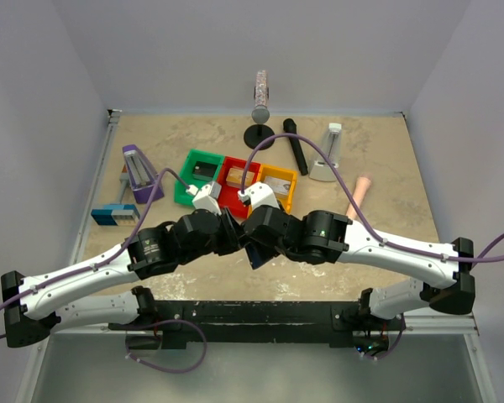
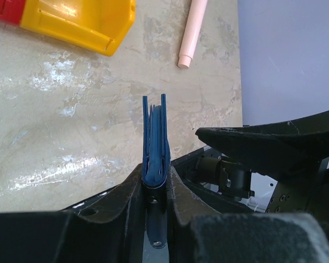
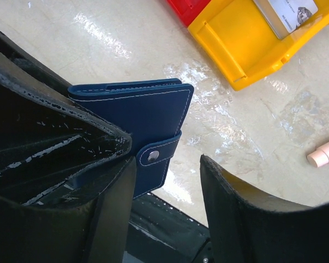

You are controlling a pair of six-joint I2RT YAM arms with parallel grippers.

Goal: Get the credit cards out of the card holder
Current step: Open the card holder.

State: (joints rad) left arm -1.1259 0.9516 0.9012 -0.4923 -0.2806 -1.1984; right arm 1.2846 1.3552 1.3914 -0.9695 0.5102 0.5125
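The left gripper has its two fingers squeezed tight on the bottom edge of the card holder. The holder stands straight up out of those fingers. Its thin edge faces the left wrist camera and its long side points away from the fingers. It looks to be held up off the table.

The right gripper is just beside the holder and faces its flat side. Its fingers are apart. One finger is in front of the lower part of the holder, and I cannot tell if it touches. The other finger sits across a gap and does not touch. In that gap is the little strap with its round snap. The snap looks shut, so the holder is closed.

No credit cards show, so I think they are all inside. The left fingers are busy holding, so I think the right fingers must pinch the strap and pull it open first.

Farther out past the fingers, down on the table, is a yellow bin. A red bin sits right next to it. A pink stick lies off to one side. None of them is in the way.
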